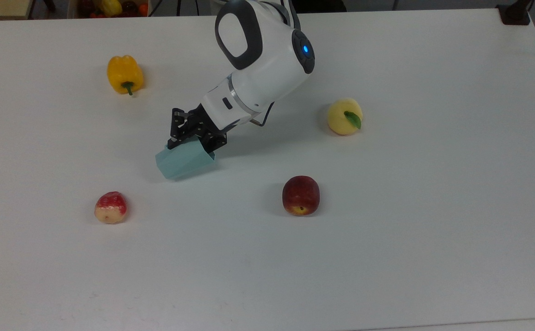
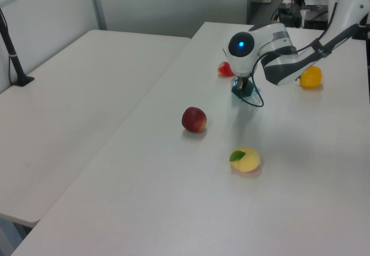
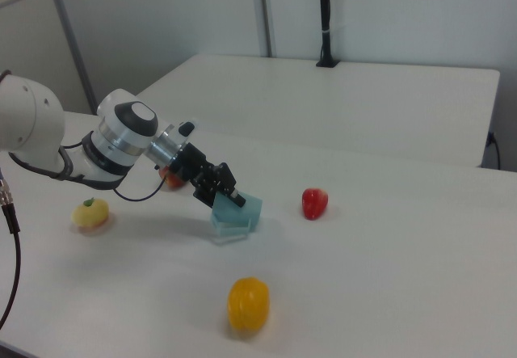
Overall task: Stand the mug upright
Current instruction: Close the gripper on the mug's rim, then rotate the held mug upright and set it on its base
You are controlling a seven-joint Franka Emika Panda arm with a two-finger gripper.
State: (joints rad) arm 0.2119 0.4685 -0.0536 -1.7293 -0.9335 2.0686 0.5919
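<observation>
The pale blue-teal mug [image 1: 182, 162] lies tilted on the white table [image 1: 387, 257], left of centre in the top view. Its narrow end points to the top view's lower left. My gripper [image 1: 192, 138] comes down from the upper right and is shut on the mug's wide end, with black fingers over its rim wall. In the left view the mug [image 2: 243, 90] sits just under the wrist. In the right view the mug [image 3: 238, 214] leans against the gripper [image 3: 226, 196], one edge on the table.
A red apple [image 1: 300, 195] lies right of the mug in the top view, and a yellow fruit with a green leaf [image 1: 344, 116] farther right. A yellow bell pepper [image 1: 124, 74] is at the upper left, a red-and-cream fruit [image 1: 110, 208] at the lower left.
</observation>
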